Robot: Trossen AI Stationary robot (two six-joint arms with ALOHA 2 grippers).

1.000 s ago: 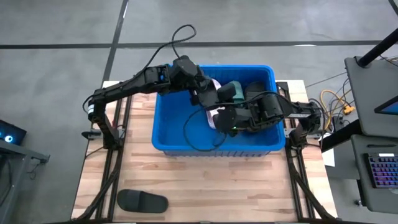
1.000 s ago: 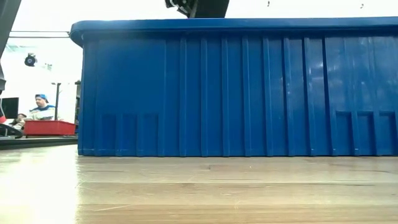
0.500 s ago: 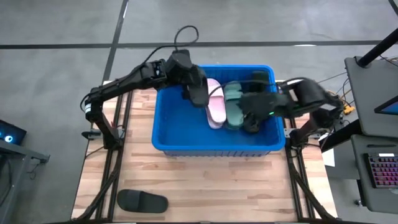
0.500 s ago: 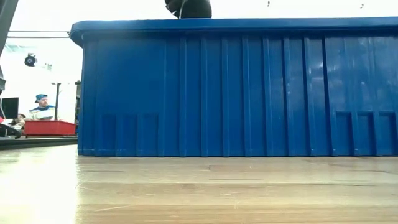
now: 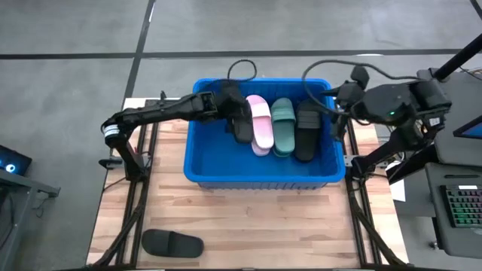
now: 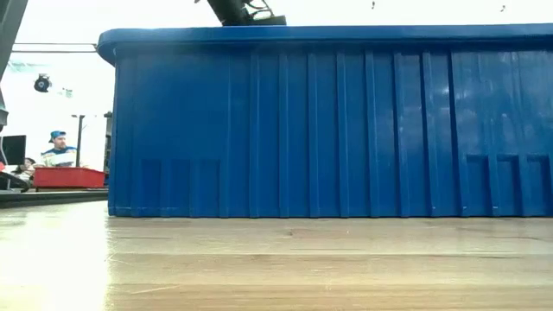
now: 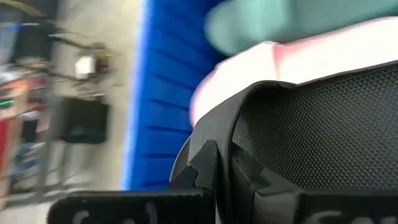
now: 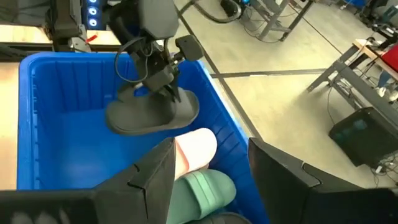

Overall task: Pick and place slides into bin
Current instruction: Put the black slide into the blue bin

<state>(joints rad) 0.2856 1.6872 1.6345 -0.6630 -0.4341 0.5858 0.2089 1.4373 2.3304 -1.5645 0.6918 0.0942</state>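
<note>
The big bright blue plastic bin [image 5: 203, 154] has smooth, ribbed walls with a soft sheen, seen best in the low view. The black rubber slide [image 7: 323, 130] pinched in the left claw [image 5: 235, 120] looks matt, its sole covered in a fine pebbled grain. Beside it lie a light pink slide [image 5: 260, 124] and a dark green slide [image 5: 283, 126], both smooth and matt like moulded foam rubber, then another dull black slide [image 5: 307, 129]. The surface [image 5: 263, 226] is pale butcher-block wood in narrow glued strips, lightly glossy at low angle. The right claw [image 8: 208, 174] has flat, matt dark fingers.
</note>
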